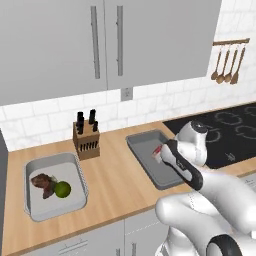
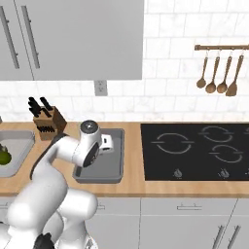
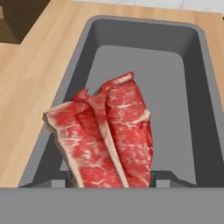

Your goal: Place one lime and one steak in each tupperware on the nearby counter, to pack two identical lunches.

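While poised over the right-hand grey tupperware (image 1: 145, 150), claw (image 3: 109, 180) clenched on the red-pink steak (image 3: 105, 135); meat pinched between the two dark fingertips (image 3: 59, 180), white-streaked slab jutting forward from the claw, clear of the tray floor as far as can be told. Directly ahead of and below the claw: that tupperware's grey floor and raised rim. Seen in left base view: a sliver of red at the claw (image 1: 159, 151) above the tray. Well off to the claw's left on the wooden counter (image 1: 107, 170): second tupperware (image 1: 35, 170), holding dark brown steak (image 1: 44, 184) with lime (image 1: 62, 189) touching it. Between the two trays, toward the wall: knife block (image 1: 87, 137). To the claw's right: black stovetop (image 2: 194, 151). Above that, on the tiled wall: wooden utensils (image 2: 219, 73) hanging from a rail.
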